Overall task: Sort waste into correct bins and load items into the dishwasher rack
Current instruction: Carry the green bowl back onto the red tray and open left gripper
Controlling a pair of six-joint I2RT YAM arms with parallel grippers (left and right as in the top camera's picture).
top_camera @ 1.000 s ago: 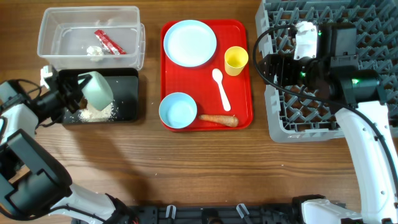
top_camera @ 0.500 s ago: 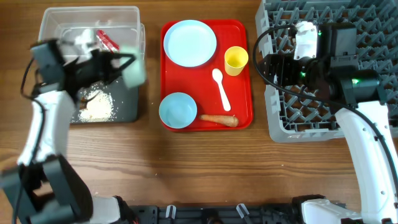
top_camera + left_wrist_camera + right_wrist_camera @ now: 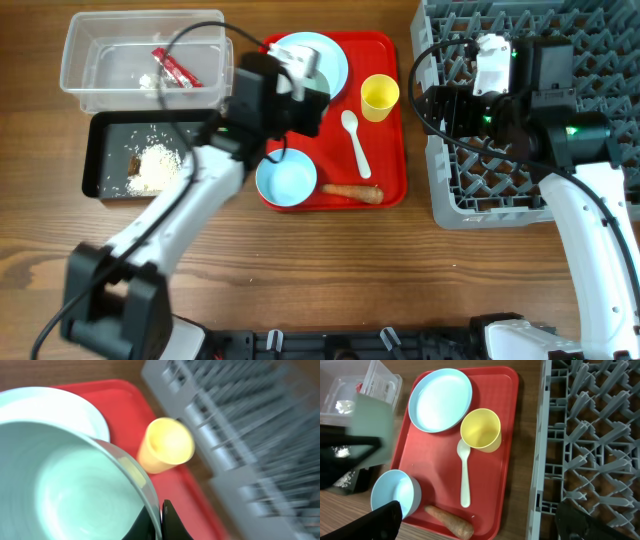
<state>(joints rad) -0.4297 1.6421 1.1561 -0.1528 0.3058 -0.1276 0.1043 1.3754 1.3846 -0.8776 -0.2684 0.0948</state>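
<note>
Item: pale green bowl (image 3: 75,485). My left claw (image 3: 162,519) is clamped shut on its rim, and the bowl fills the lower left of the wrist view, above the red tray (image 3: 390,160) beside the yellow cup (image 3: 379,97). A second ago I held it over the black tray (image 3: 105,140) at frame left; the rice (image 3: 155,168) remains there. My right claw (image 3: 482,522) is wide open, empty and unmoved over the rack (image 3: 480,200).

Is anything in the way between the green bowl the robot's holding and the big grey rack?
The yellow cup stands on the red tray between the green bowl, in the left gripper, and the grey rack. The bowl looks higher than it, so it probably clears. The right arm hangs over the rack.
</note>
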